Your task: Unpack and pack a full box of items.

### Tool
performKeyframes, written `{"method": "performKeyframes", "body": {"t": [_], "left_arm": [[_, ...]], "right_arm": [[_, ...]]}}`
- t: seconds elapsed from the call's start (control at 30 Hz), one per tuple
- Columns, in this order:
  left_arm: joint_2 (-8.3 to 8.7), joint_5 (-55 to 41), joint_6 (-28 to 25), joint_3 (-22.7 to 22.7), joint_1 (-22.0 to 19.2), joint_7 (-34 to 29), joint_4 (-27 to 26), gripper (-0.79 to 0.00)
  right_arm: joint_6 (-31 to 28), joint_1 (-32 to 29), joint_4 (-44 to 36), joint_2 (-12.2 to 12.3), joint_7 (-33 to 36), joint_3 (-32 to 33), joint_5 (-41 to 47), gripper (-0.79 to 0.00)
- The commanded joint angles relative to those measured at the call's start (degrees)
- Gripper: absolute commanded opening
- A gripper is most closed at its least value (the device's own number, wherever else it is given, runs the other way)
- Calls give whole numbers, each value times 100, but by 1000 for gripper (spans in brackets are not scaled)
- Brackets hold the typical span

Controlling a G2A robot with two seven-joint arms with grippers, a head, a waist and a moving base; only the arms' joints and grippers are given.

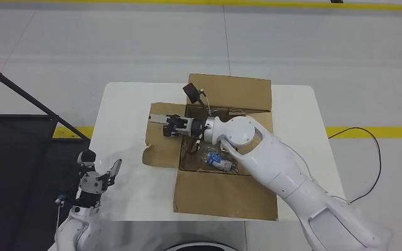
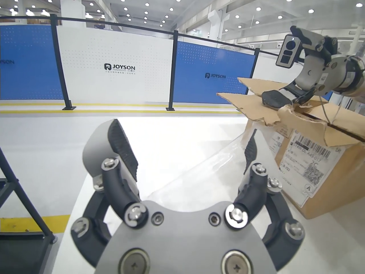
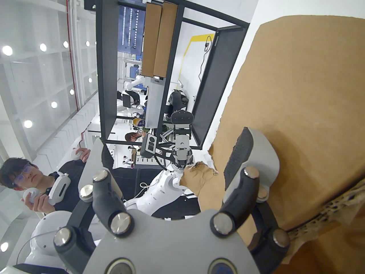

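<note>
Right end effector (image 1: 168,128) is spread open, empty, over the box flap (image 1: 162,154). Looks like unpacking's underway; items (image 1: 218,160) inside should be reached next.

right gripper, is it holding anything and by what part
Nothing. The right gripper is open, with one finger lying on the box flap, not clamping it.

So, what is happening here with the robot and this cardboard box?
The cardboard box stands open on the white table, its flaps folded out, and a few small packaged items lie inside. The right gripper, open, is at the torn side flap, with one finger against the cardboard. The left gripper is open too, holding nothing, above the table's near corner, apart from the box.
</note>
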Motion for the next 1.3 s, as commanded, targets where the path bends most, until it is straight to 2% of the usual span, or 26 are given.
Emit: {"method": "performKeyframes", "body": {"t": [0.0, 0.17, 0.4, 0.57, 0.7, 0.83, 0.87, 1.07, 1.13, 1.27], "left_arm": [[10, 56, -42, -92, 89, -69, -305, 0], [33, 109, -149, -344, 315, -365, -1106, 0], [51, 231, -252, -442, 428, -1322, -2317, 0], [49, 446, -193, -97, 228, -2222, -3035, 0], [34, 817, -23, 475, -141, -3066, -3436, 0], [-6, 921, 6, 1289, -907, -4074, -3357, 0], [-31, 919, 27, 1599, -1209, -4362, -3231, 0], [-195, 119, 80, 2774, -2472, -5540, -2448, 0], [-195, 119, 80, 2774, -2472, -5540, -2448, 0], [-195, 119, 80, 2774, -2472, -5540, -2448, 0]], "right_arm": [[-117, -137, -249, 95, 117, 214, -144, 0], [-166, -693, -1141, 411, 403, 944, -494, 0], [-347, -2208, -2838, 974, 1061, 2670, -943, 0], [-731, -3307, -3650, 1237, 1460, 3900, -894, 0], [-1259, -4155, -4013, 1382, 1677, 4861, -678, 0], [-1841, -4820, -4079, 1472, 1771, 5688, -308, 0], [-2025, -5003, -4037, 1495, 1823, 5929, -129, 0], [-2598, -5511, -3570, 1564, 2000, 6719, 728, 0], [-2649, -5571, -3321, 1581, 2043, 6855, 923, 0], [-2649, -5571, -3321, 1581, 2043, 6855, 923, 0]]}}
